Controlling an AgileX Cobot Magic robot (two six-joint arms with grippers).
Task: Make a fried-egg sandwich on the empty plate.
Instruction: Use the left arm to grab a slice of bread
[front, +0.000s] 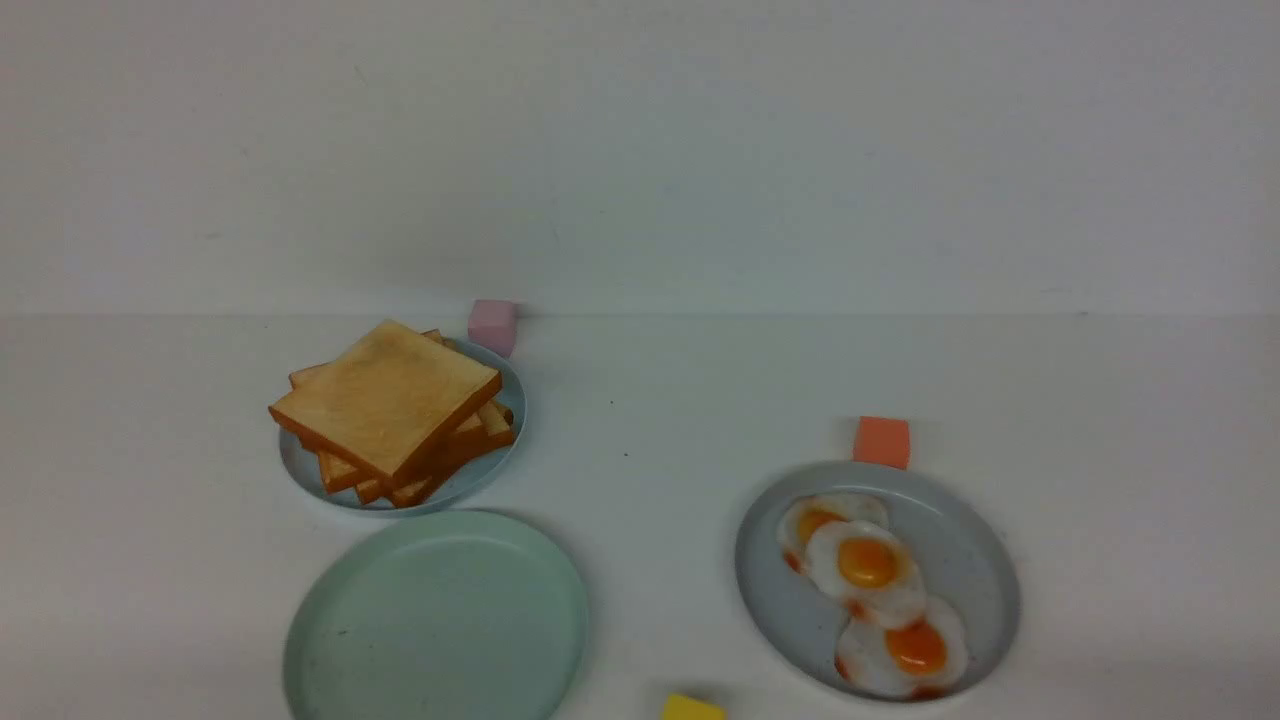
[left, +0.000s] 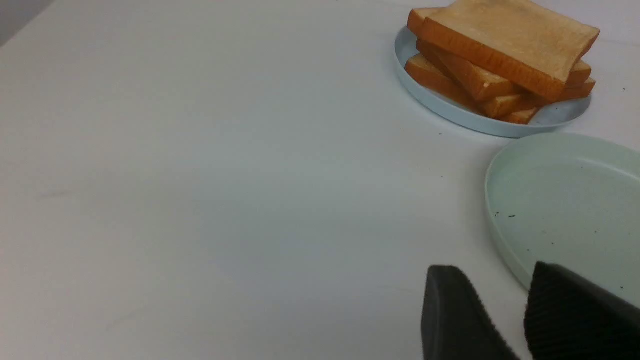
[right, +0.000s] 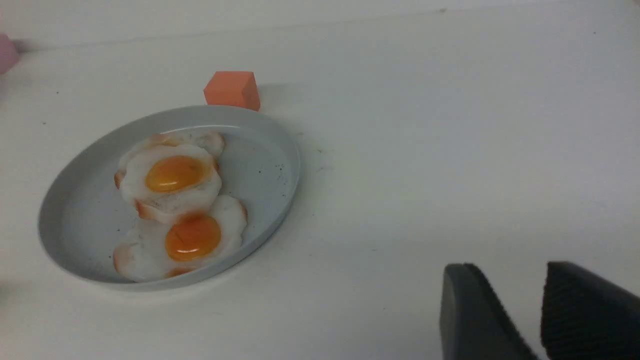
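The round mint-green plate (front: 435, 620) lies bare at the front left; it also shows in the left wrist view (left: 565, 200). Behind it a pile of toast slices (front: 390, 405) sits on a small pale-blue plate (front: 440, 500). Three fried eggs (front: 870, 565) overlap on a grey-blue plate (front: 965, 560) at the right. No fried-egg sandwich is in view. My left gripper (left: 492, 270) is open and empty, beside the mint plate's rim. My right gripper (right: 507, 267) is open and empty over bare table, apart from the egg plate (right: 260, 165). Neither gripper shows in the front view.
A pink cube (front: 492, 325) stands behind the toast plate. An orange cube (front: 881, 442) touches the egg plate's far rim. A yellow cube (front: 690, 708) sits at the front edge between the plates. A white wall closes the table's back.
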